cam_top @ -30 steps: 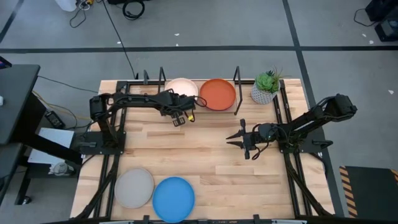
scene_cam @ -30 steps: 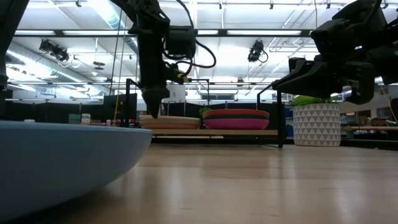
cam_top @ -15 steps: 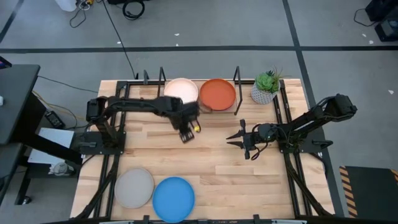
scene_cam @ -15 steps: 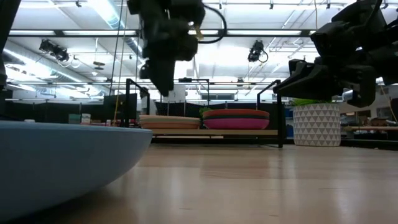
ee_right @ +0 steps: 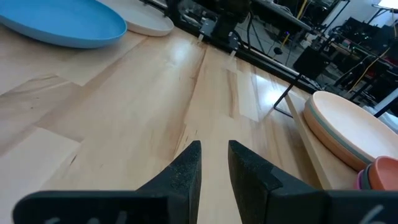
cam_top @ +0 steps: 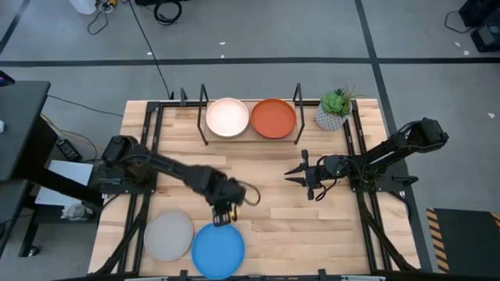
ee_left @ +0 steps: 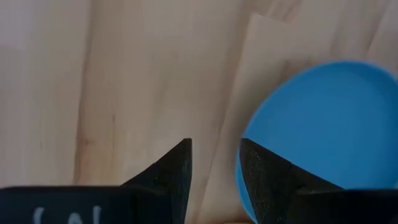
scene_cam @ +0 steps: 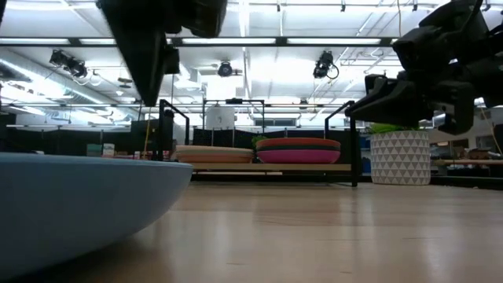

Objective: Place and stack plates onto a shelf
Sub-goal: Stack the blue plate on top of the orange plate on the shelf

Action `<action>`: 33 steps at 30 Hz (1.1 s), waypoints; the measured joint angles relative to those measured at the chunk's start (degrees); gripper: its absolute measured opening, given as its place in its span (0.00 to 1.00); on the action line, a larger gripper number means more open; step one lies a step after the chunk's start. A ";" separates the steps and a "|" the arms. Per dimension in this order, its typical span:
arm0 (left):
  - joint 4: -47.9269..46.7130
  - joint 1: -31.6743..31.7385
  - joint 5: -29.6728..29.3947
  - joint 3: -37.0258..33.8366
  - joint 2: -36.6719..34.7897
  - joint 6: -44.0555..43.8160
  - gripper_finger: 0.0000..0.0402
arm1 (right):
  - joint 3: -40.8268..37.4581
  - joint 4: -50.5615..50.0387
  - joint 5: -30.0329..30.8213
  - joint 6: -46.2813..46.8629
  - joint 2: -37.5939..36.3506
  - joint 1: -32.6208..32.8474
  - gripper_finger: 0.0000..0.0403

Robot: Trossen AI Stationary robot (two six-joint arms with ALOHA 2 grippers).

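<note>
now the left gripper point(cam_top: 223, 214) hovers empty, fingers slightly parted, over the bright blue plate point(cam_top: 218, 249) rim — it should straddle that edge squarely before pinching, while the right gripper point(cam_top: 295, 174), fingers nearly together, waits mid-table.

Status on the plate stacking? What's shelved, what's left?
Done: two stacks sit on the light wood shelf, one topped by a cream round plate, one by an orange round plate.

In hand: nothing; the left tool hovers open at the bright blue round plate's rim.

Left: that plate and the grey-beige round plate beside it. The right tool waits mid-table.
</note>
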 joint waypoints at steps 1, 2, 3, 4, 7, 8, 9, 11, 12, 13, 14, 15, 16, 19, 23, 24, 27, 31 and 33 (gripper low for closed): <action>0.22 -1.07 -1.06 0.00 0.28 0.22 0.35 | 0.00 0.17 0.00 0.00 0.00 0.00 0.21; 0.51 -1.94 -1.85 -0.03 0.63 1.07 0.35 | 0.00 0.21 0.00 0.00 0.00 0.00 0.21; 1.01 -2.50 -2.21 -0.04 1.07 1.91 0.35 | 0.00 0.17 0.00 -0.03 0.00 0.00 0.21; 1.61 -2.76 -2.34 -0.04 1.55 2.98 0.35 | 0.00 0.18 0.00 -0.09 0.00 0.00 0.21; 3.49 -2.62 -2.13 -0.04 4.17 2.97 0.35 | 0.00 0.17 0.00 -0.22 0.00 0.00 0.21; 4.45 -2.25 -0.91 -0.07 5.16 3.00 0.35 | 0.00 0.18 0.00 -0.24 0.00 0.00 0.21; 5.69 -1.80 1.01 -0.07 6.20 3.03 0.35 | 0.00 0.17 0.00 -0.24 0.00 0.00 0.21; 8.18 -0.97 6.29 -0.07 8.17 3.47 0.35 | 0.00 0.17 0.00 -0.26 0.00 0.00 0.21; 9.07 -0.62 8.76 -0.07 9.08 4.25 0.35 | 0.00 0.17 0.00 -0.26 0.00 0.00 0.21; 9.86 -0.41 10.80 -0.07 9.92 4.68 0.35 | 0.00 0.15 0.00 -0.26 0.00 0.00 0.21; 10.60 -0.28 12.18 -0.07 10.56 4.97 0.35 | 0.00 0.14 0.00 -0.26 0.00 0.00 0.21; 10.88 -0.22 12.71 -0.07 11.00 5.54 0.35 | 0.00 0.14 0.00 -0.26 0.00 0.00 0.21; 10.74 -0.21 12.92 -0.07 11.43 6.15 0.35 | 0.00 0.14 0.00 -0.26 0.00 0.00 0.21; 10.58 -0.58 13.31 -0.07 12.43 7.09 0.35 | 0.00 0.10 0.00 -0.28 0.00 0.00 0.21; 10.70 -1.47 12.35 -0.04 12.44 9.18 0.35 | 0.00 0.08 0.00 -0.28 0.00 0.00 0.21; 10.62 -1.67 11.60 -0.04 12.48 9.26 0.35 | 0.00 0.08 0.00 -0.28 0.00 0.00 0.21; 10.53 -1.93 9.77 -0.04 12.64 9.65 0.35 | 0.00 0.08 0.00 -0.28 0.00 0.00 0.21; 10.59 -2.33 6.33 -0.04 12.67 12.08 0.35 | 0.00 0.08 0.00 -0.28 0.00 0.00 0.21; 10.59 -2.33 5.12 -0.04 12.68 13.26 0.35 | 0.00 0.08 0.00 -0.28 0.00 0.00 0.21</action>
